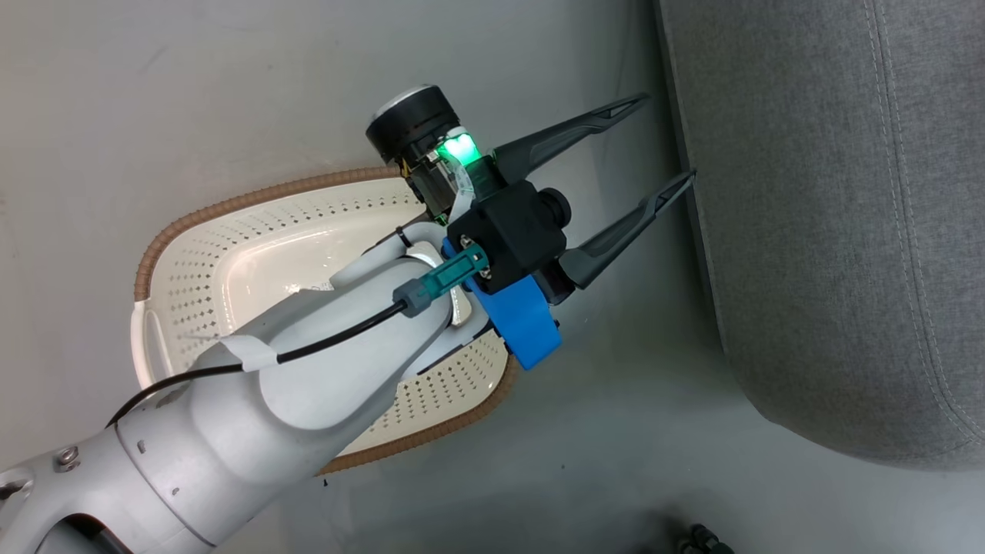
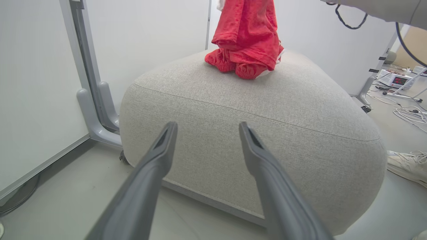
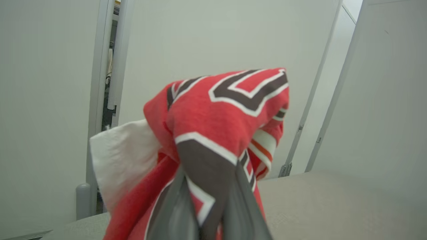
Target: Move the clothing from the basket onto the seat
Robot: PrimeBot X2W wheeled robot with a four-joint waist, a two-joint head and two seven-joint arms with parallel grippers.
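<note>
The cream-white basket [image 1: 202, 261] with its brown rim lies on the floor under my left forearm, and the part of its inside that shows holds nothing. Beyond it my left gripper [image 1: 668, 137] is open, its fingertips close to the side of the grey seat [image 1: 831, 231]. The left wrist view has the same open gripper [image 2: 207, 124] facing the seat [image 2: 300, 110]. Red clothing [image 2: 247, 36] hangs from above and its lower end rests bunched on the seat top. My right gripper [image 3: 208, 181] is shut on the red jersey [image 3: 217, 113] with black white-edged letters, above the seat [image 3: 333, 203].
White partition panels on grey feet [image 2: 96, 110] stand behind and left of the seat. Cables [image 2: 408, 111] and a small device with a red display [image 2: 395, 79] lie on the floor to its right, beside a pale shoe [image 2: 405, 165].
</note>
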